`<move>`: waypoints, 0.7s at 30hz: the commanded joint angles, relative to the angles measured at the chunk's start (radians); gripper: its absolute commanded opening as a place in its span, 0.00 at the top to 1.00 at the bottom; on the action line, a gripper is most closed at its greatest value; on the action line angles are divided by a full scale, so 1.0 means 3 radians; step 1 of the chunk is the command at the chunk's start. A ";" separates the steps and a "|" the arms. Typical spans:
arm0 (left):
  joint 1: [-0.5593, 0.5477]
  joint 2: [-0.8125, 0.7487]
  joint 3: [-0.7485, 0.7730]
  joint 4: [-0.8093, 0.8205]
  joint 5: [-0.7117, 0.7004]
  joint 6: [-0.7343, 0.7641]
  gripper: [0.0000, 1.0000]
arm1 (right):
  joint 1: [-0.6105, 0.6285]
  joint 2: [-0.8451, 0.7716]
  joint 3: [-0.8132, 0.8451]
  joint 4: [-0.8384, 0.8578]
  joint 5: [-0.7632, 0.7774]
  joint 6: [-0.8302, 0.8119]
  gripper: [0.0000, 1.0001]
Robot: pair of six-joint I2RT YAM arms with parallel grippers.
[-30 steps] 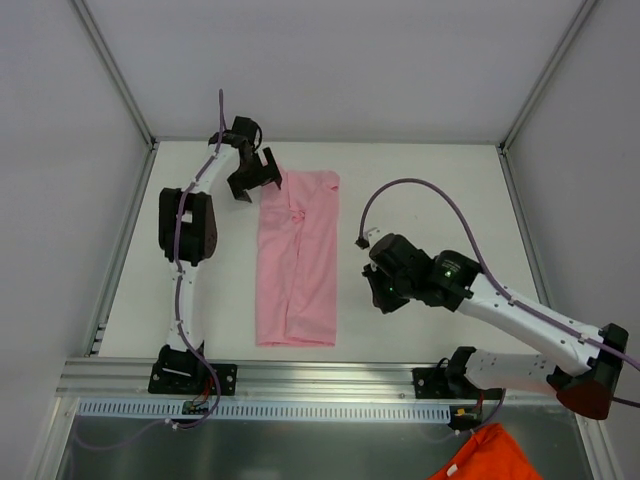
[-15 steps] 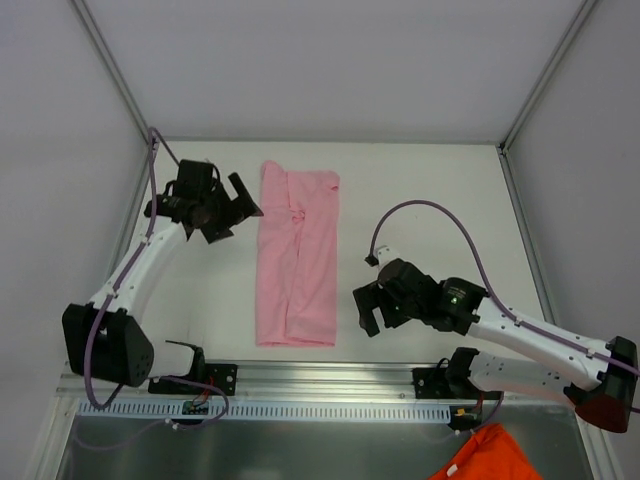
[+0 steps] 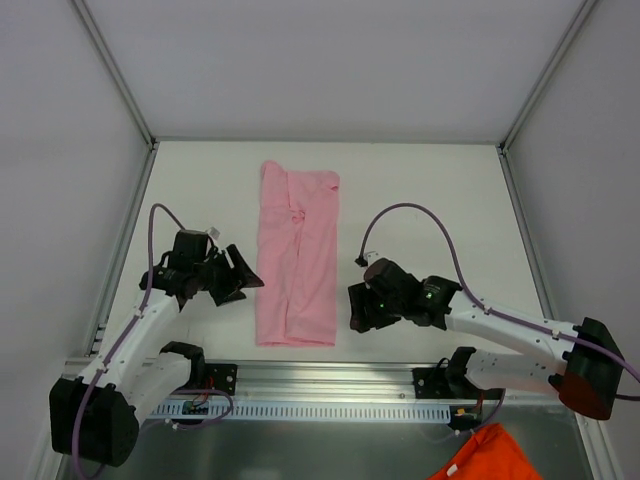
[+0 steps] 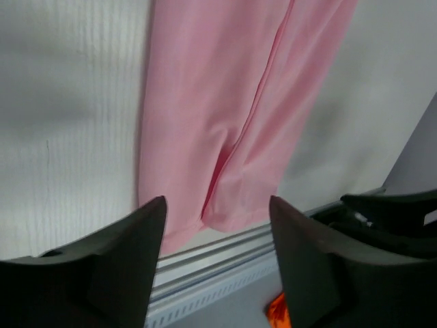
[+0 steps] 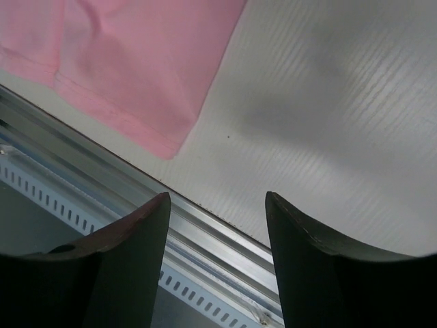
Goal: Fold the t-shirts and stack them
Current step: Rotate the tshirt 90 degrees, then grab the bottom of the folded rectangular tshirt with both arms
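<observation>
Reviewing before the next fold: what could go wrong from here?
1. The shirt is a layered strip; the open left gripper or right gripper may pinch only the top layer, opening the fold.
2. Its near hem lies close to the metal rail; a low grab could strike it.
3. The strip is narrow, so both grippers closing in could collide.
</observation>
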 commanded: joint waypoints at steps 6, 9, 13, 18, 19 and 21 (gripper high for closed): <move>-0.0014 0.0121 -0.0528 0.0598 0.0783 -0.0096 0.20 | -0.0178 0.0243 0.0151 0.0361 -0.0386 0.0076 0.25; -0.0014 0.0198 -0.0635 0.0690 0.0890 -0.0055 0.23 | -0.0209 0.0315 0.0166 0.0483 -0.0432 0.0122 0.25; -0.0014 0.0102 -0.0671 0.0655 0.0926 -0.0137 0.29 | -0.0275 0.0427 0.0151 0.0672 -0.0581 0.0193 0.27; -0.0014 -0.0226 -0.0743 0.0404 0.0921 -0.0310 0.32 | -0.0367 0.0591 -0.0007 0.1020 -0.0780 0.0448 0.29; -0.0014 -0.0333 -0.0748 0.0252 0.0881 -0.0321 0.33 | -0.0368 0.0601 -0.0058 0.1076 -0.0795 0.0479 0.30; -0.0014 -0.0451 -0.0794 0.0169 0.0804 -0.0326 0.32 | -0.0362 0.0581 -0.0120 0.1123 -0.0806 0.0581 0.30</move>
